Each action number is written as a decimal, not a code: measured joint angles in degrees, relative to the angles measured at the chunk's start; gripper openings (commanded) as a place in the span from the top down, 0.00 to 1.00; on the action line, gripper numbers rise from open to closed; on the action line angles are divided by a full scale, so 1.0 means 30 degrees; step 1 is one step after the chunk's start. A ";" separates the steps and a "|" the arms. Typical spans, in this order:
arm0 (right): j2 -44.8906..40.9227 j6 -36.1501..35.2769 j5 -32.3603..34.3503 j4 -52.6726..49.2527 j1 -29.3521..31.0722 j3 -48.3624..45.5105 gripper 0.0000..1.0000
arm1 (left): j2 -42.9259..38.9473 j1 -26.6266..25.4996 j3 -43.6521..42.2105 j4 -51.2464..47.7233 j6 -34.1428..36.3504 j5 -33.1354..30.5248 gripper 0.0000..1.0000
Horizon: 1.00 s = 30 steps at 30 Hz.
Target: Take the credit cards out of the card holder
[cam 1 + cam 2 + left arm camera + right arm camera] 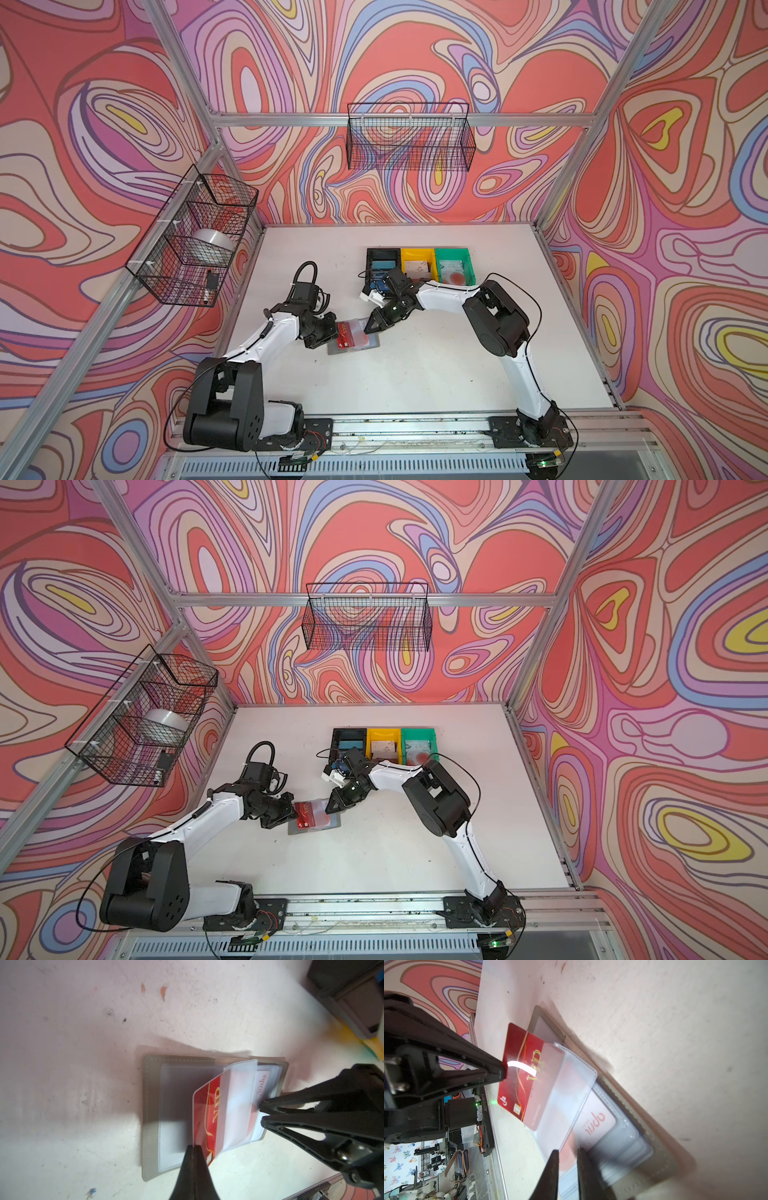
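The card holder (353,349) lies open and flat on the counter (457,353), near the middle and in front of a row of black (382,252), yellow (417,252) and green (453,252) bins. The step in hand looks like drawing one card out of its sleeve.

The left gripper (194,1148) is pressed together on the middle of the red card's long edge. About half of the card sticks out of a clear plastic pocket (239,1101), and the rest shows hazily through it.

The right gripper (568,1153) has narrowly spaced jaws. It is still part open at the far edge of that same pocket, opposite the side where the card comes out, and seems set to steady it. Both grippers meet over the holder in both top views.

A whitish card (600,1122) with red lettering sits in a pocket underneath, fully tucked in.

The next move, as I judge it, is a straight pull along the card's short side, away from the right gripper, until the card clears the pocket mouth. The right gripper must hold firm while this happens. A slanted pull could jam the card or drag the light holder along. After that the whitish card is left to remove.
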 measured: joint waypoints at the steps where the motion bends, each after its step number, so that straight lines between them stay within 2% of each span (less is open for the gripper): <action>1: 0.0000 -0.0036 -0.0044 -0.0036 0.0000 0.0000 0.80 | -0.0226 0.0007 0.0000 -0.0044 0.0000 0.0000 1.00; 18: -0.0357 -0.0452 -0.1348 -0.1311 -0.0284 -0.0058 0.76 | -0.1967 0.0525 0.0248 -0.0765 0.0080 0.0036 1.00; 24: -0.1902 -0.0510 -0.2412 -0.1603 -0.1107 -0.0211 0.70 | -0.2987 0.0867 0.0233 0.0197 -0.0073 0.2004 1.00; 30: -0.3636 -0.0459 -0.4881 -0.1435 -0.2499 -0.0255 0.63 | -0.3439 0.0889 -0.0233 0.3228 -0.0721 0.5719 1.00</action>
